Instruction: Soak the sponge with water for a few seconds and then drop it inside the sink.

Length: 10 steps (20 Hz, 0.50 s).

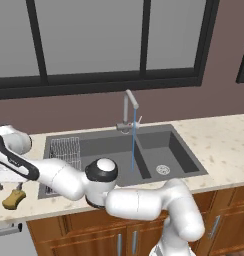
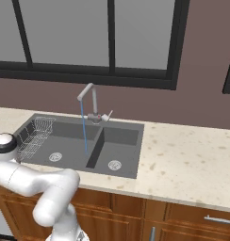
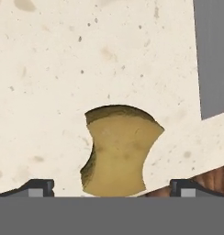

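A yellow-brown sponge [image 3: 118,153], pinched at its middle, lies on the speckled tabletop [image 3: 49,82] near the front edge, between the spread fingertips [image 3: 38,187] of the released hand [image 3: 111,188]. Farther off at 2 o'clock, the dark double-basin sink [image 1: 159,145] holds a wire rack [image 1: 65,150] while water [image 1: 133,142] streams in from the faucet [image 1: 129,107].

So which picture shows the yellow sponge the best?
The hand view does: the sponge lies big and close on the speckled counter, between the two open finger tips, so its pinched middle is plain. In the left base view it is small, by the counter's front edge at the far left.
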Available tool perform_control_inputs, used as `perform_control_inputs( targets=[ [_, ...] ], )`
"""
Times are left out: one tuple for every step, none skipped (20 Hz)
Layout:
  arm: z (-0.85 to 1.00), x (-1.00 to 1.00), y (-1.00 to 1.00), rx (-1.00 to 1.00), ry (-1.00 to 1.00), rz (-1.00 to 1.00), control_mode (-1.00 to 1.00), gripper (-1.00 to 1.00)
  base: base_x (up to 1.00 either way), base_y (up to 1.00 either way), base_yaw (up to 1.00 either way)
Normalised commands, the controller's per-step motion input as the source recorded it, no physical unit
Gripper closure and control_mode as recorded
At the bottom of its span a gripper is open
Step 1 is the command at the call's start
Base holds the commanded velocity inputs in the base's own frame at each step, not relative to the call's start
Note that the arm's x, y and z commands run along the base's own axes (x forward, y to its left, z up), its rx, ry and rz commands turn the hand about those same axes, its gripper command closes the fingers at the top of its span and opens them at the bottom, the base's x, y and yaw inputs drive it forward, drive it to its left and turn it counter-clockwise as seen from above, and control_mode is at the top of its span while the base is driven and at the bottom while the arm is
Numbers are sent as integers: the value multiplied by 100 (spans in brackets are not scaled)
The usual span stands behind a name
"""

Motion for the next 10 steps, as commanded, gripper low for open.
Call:
perform_control_inputs(
  targets=[
    [0, 0, 10, -13, 4, -8, -100, -100, 0, 0, 0],
    [0, 0, 15, -14, 5, -9, -100, -100, 0, 0, 0],
    [0, 0, 16, -12, 5, -9, -100, -100, 0, 0, 0],
    [0, 0, 14, -13, 5, -10, -100, -100, 0, 0, 0],
    [0, 0, 11, -10, 5, -11, -100, -100, 0, 0, 0],
    [0, 0, 7, -9, 5, -10, -100, -100, 0, 0, 0],
    [0, 0, 2, -7, 3, -9, -100, -100, 0, 0, 0],
    [0, 0, 1, -5, 3, -9, -100, -100, 0, 0, 0],
    [0, 0, 2, -5, 0, -7, -100, -100, 0, 0, 0],
    [-3, 0, 1, -4, 0, -4, -100, -100, 0, 0, 0]
  ],
)
